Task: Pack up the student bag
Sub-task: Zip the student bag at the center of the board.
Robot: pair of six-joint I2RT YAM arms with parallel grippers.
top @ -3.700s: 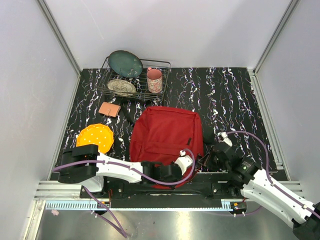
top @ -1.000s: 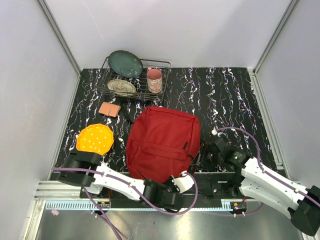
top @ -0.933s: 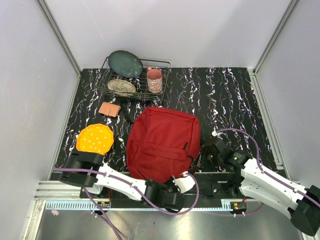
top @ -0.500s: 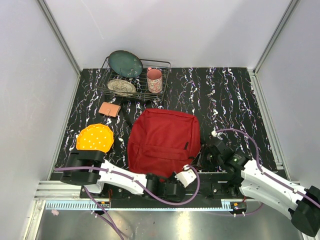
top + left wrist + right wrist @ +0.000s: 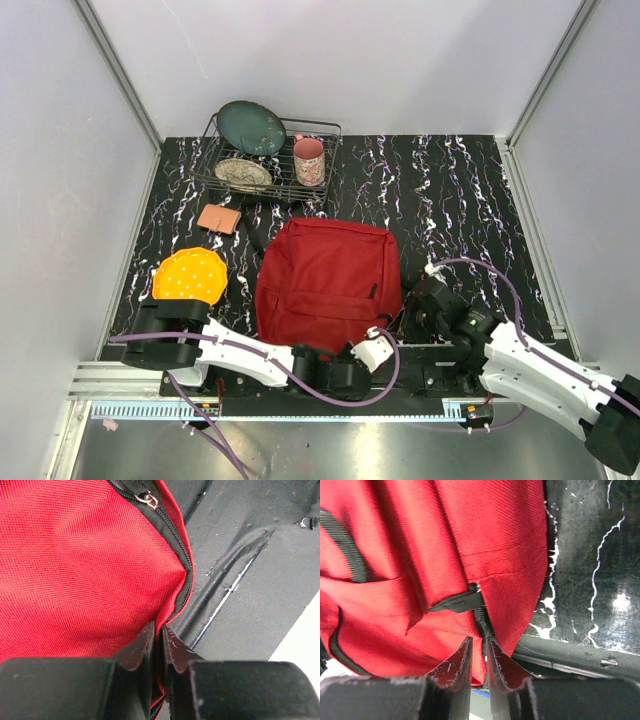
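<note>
The student bag (image 5: 328,278), a large dark-red backpack, lies flat in the middle of the table. My left gripper (image 5: 338,358) is at its near edge. In the left wrist view it (image 5: 159,631) is shut on a fold of the bag's red fabric (image 5: 75,565) beside the black zip (image 5: 176,535). My right gripper (image 5: 408,318) is at the bag's near right corner. In the right wrist view it (image 5: 479,645) is shut on the bag's edge at the zip seam (image 5: 481,617), below a black strap tab (image 5: 457,601).
A wire dish rack (image 5: 262,160) at the back left holds a green plate (image 5: 251,127), a patterned plate (image 5: 243,173) and a pink mug (image 5: 309,161). A tan flat square (image 5: 219,218) and an orange perforated disc (image 5: 190,277) lie left of the bag.
Over the last second the bag's near edge has moved back from the table front and the bag has squared up. My left gripper moved with it. The right gripper barely moved.
</note>
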